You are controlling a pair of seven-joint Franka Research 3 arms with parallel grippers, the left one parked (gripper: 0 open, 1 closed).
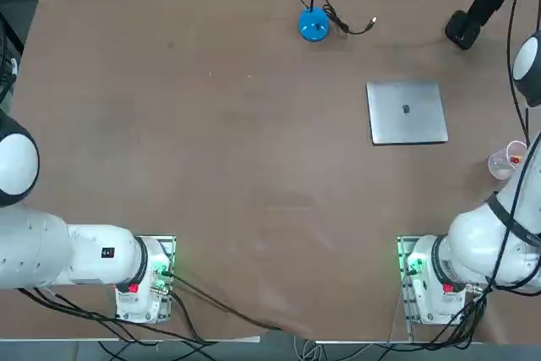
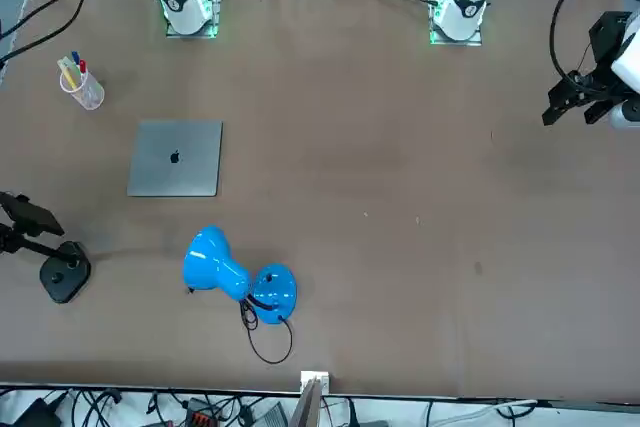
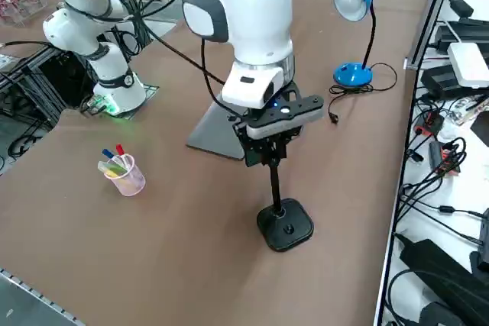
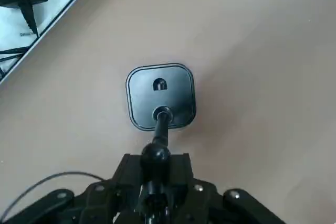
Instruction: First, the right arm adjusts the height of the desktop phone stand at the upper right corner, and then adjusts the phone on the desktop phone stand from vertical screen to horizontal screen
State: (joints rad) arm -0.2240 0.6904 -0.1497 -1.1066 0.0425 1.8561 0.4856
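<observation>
The desktop phone stand has a rounded black base [image 3: 285,227] and a thin black pole [image 3: 273,185]. It stands at the table's far right corner [image 1: 463,30]. My right gripper [image 3: 269,150] hangs straight down over it and is shut on the stand's head at the top of the pole. In the right wrist view I look down the pole past a ball joint [image 4: 155,153] to the base [image 4: 160,97]. No phone can be seen among the black parts at the stand's head. The white right arm [image 3: 244,13] rises above the stand.
A grey laptop [image 1: 407,112] lies flat just inward of the stand. A blue desk lamp [image 1: 314,24] with a black cable stands at the far edge. A clear cup of pens [image 1: 505,161] sits near the right edge. Cables and adapters [image 3: 451,150] lie beyond the table edge.
</observation>
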